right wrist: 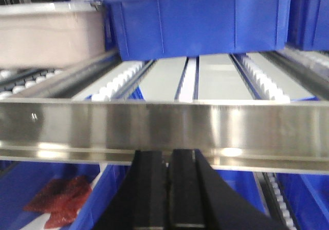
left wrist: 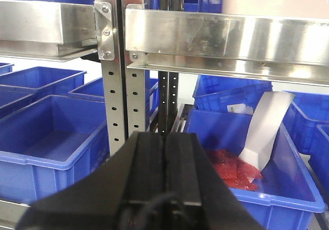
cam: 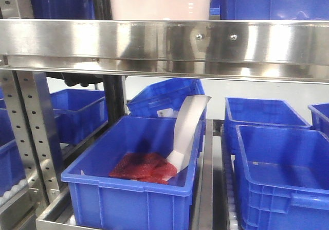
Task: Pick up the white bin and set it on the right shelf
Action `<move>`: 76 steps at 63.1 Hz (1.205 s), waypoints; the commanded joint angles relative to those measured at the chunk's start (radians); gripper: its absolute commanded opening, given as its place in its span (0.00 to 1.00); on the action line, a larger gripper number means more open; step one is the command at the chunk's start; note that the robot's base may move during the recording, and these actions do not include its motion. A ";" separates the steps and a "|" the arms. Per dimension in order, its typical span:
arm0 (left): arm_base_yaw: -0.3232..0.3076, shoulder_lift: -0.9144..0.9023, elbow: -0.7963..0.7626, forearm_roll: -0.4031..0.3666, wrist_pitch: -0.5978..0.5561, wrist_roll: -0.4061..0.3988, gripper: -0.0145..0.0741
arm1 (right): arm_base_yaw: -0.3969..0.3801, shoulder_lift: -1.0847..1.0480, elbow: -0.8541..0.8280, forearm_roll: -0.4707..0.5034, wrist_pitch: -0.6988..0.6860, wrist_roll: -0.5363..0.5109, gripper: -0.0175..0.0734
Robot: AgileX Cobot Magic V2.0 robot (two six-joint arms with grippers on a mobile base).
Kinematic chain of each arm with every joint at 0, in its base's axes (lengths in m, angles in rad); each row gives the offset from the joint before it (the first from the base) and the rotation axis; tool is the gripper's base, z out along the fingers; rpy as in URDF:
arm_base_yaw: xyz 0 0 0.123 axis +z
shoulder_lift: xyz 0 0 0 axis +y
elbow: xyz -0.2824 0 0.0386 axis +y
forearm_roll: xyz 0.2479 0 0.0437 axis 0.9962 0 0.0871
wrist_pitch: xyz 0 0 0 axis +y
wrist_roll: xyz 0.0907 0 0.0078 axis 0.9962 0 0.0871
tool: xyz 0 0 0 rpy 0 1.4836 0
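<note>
The white bin [cam: 159,1] sits on the upper tier of the steel rack, just behind the broad front rail [cam: 164,39], with blue crates on either side of it. From the front camera it lies at about twelve o'clock, its long face turned toward us.

The left arm hangs below that tier, the right is about level with it. The left gripper [left wrist: 164,173] has its black fingers pressed together on nothing, pointing at the perforated upright [left wrist: 115,86]; the bin's pale side shows only at about one o'clock in its view, above the rail. The right gripper [right wrist: 167,189] is likewise closed and empty, in front of the rail. In its blurred view the bin [right wrist: 51,37] is at ten o'clock, on the roller tracks [right wrist: 123,78], left of a blue crate [right wrist: 200,19].

So the bin stands above and between the two wrists. I would judge neither arm clearly nearer. Both would need to rise over the rail and open before any grab.
</note>
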 commanded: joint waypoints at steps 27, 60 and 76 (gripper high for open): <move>0.001 -0.012 0.022 -0.010 -0.091 -0.009 0.03 | -0.102 -0.299 0.292 0.008 -0.125 -0.005 0.27; 0.001 -0.012 0.022 -0.010 -0.091 -0.009 0.03 | -0.102 -0.294 0.292 -0.020 -0.131 -0.005 0.27; 0.001 -0.012 0.022 -0.010 -0.091 -0.009 0.03 | -0.102 -0.294 0.292 -0.020 -0.131 -0.005 0.27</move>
